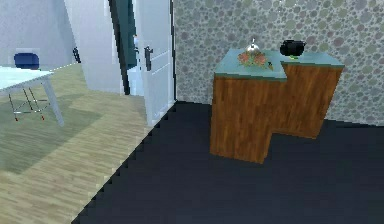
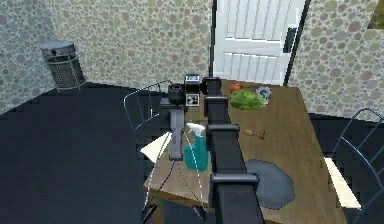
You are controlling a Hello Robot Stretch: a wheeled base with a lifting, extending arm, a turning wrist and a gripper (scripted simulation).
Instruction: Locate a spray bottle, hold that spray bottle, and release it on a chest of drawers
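A teal spray bottle (image 2: pixel 197 150) with a pale top stands on the long wooden table (image 2: pixel 290 140) in the arm side view. The dark arm bar (image 2: pixel 232 175) rises over the table. My gripper (image 2: pixel 177 152) hangs just left of the bottle, with its fingers pointing down beside it. I cannot tell whether it holds anything or touches the bottle. In the forward view, a wooden cabinet (image 1: pixel 262 115) with a teal top stands at the right against the pebbled wall. A silver bell-like thing (image 1: pixel 254 46), a red and green thing (image 1: pixel 254 60) and a black pot (image 1: pixel 293 47) sit on it.
The table also carries a green and red dish (image 2: pixel 248 98), a grey plate (image 2: pixel 266 181) and a small brown thing (image 2: pixel 256 130). Wire chairs (image 2: pixel 145 105) flank it, and a metal bin (image 2: pixel 62 62) stands far left. A white door (image 1: pixel 155 60), a white table (image 1: pixel 25 82) and a blue chair (image 1: pixel 27 61) show in the forward view.
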